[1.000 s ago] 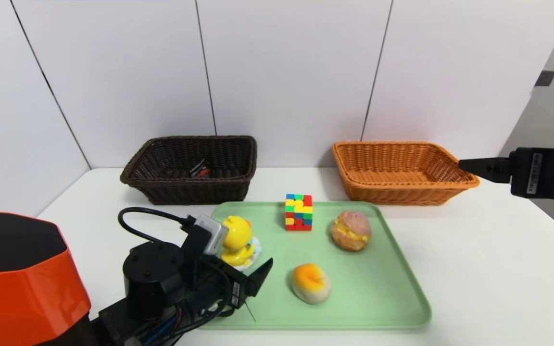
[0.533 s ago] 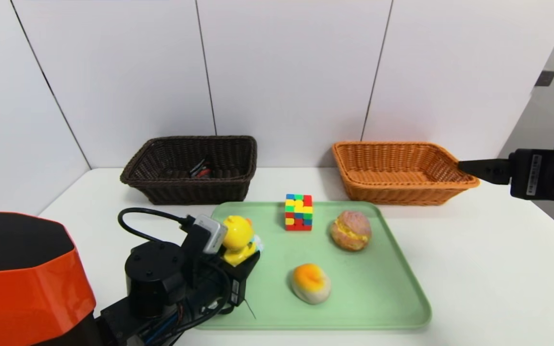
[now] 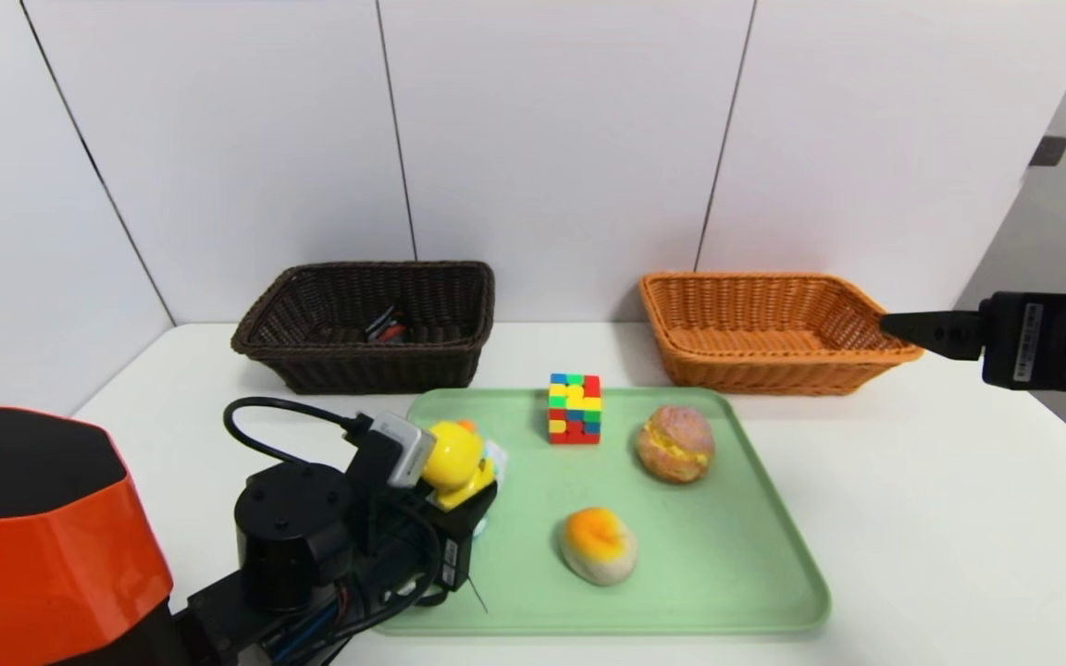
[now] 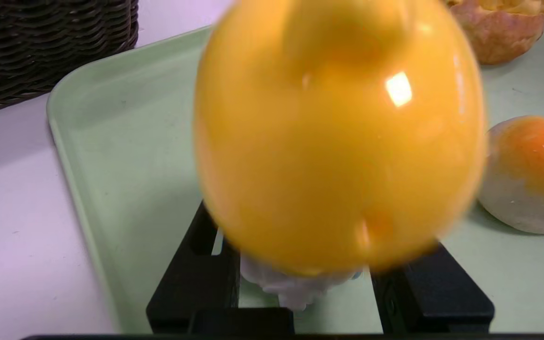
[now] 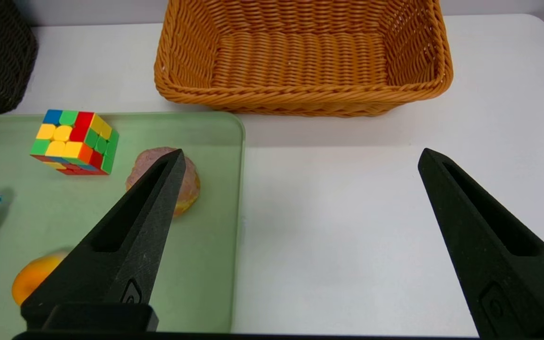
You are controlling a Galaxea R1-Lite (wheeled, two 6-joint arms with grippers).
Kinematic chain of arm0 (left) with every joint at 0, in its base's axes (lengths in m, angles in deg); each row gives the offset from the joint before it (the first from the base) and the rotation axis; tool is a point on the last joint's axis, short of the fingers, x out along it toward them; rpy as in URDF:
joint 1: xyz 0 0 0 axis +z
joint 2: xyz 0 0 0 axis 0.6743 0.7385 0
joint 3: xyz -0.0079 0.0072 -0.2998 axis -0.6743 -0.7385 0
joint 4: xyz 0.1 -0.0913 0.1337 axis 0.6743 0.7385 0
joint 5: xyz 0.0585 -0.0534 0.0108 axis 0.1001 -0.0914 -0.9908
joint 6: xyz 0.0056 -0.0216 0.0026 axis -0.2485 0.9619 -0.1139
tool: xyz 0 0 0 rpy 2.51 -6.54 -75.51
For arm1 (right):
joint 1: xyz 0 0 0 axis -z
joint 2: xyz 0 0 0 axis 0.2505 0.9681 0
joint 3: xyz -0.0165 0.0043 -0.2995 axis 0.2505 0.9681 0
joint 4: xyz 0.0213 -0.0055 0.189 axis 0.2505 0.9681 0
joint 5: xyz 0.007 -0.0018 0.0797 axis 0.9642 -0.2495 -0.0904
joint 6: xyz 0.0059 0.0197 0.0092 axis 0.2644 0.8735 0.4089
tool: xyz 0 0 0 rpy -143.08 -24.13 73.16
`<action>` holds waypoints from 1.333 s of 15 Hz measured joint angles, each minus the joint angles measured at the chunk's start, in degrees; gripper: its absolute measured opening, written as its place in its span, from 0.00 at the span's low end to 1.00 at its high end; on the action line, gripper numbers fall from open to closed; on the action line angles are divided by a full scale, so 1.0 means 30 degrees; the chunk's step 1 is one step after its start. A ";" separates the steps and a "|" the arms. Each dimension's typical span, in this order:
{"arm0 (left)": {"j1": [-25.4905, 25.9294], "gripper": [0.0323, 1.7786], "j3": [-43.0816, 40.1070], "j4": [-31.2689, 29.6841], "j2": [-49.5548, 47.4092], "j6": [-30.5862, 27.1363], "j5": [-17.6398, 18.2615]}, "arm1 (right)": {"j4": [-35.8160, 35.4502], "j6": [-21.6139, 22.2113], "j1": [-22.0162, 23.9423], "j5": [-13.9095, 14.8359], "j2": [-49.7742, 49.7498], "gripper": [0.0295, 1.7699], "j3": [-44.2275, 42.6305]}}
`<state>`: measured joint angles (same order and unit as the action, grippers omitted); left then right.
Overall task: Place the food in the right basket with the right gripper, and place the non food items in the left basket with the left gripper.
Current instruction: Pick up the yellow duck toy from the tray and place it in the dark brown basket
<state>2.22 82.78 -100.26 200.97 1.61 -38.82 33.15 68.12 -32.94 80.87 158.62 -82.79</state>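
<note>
Here at the green tray (image 3: 755,592), the left gripper (image 4: 307,264) is working over the tray's left part, and it is gripping the yellow duck toy (image 3: 452,455) between its fingers — clamped below that big round head. The head is hiding most of the duck's body and the fingertips in the left wrist view, while the gripper is covering the toy's lower part in the head view. The duck is showing off a glossy yellow head, a touch of orange at the beak, and a white base peeping out beneath.

At the tray's far edge the puzzle cube (image 3: 575,409) is sitting in red, yellow, green and blue. Toward the tray's right side the pinkish, crackled bun (image 3: 675,445) is showing its yellow filling, and the pale bun (image 3: 599,546) with the orange centre is resting nearer the tray's front.

Beyond the tray, to its left, the dark brown basket (image 3: 362,370) is holding a dark item with red on it (image 3: 387,328), too small to make out. Beyond the tray's right part stands the orange basket (image 3: 774,375) — and the right gripper (image 5: 300,153) is hovering open above the counter (image 5: 328,226), right of the tray.
</note>
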 joint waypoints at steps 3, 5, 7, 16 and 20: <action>-0.0020 0.41 0.0349 0.0341 -0.1187 -0.0089 0.0020 | -0.0447 0.0008 0.0000 0.0008 -0.0077 0.96 0.0496; -0.0020 0.41 0.1012 0.2060 -0.2662 -0.0053 0.0065 | -0.0496 -0.0024 0.0000 0.0000 -0.0110 0.96 0.0662; -0.0020 0.41 0.2259 0.4888 -0.4527 0.0146 0.0167 | -0.0524 -0.0008 -0.0008 0.0008 -0.0110 0.96 0.0687; 0.2215 0.41 1.2861 2.3589 -1.1951 0.2068 0.2836 | -0.0496 0.0020 0.0000 0.0008 -0.0028 0.96 0.0650; 0.6981 0.41 1.5840 2.8502 -1.1951 0.2048 0.5957 | -0.0496 0.0028 0.0000 0.0008 0.0016 0.96 0.0630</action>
<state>23.16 130.30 -14.75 165.12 7.76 -20.95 31.66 68.21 -32.94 80.89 158.67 -80.90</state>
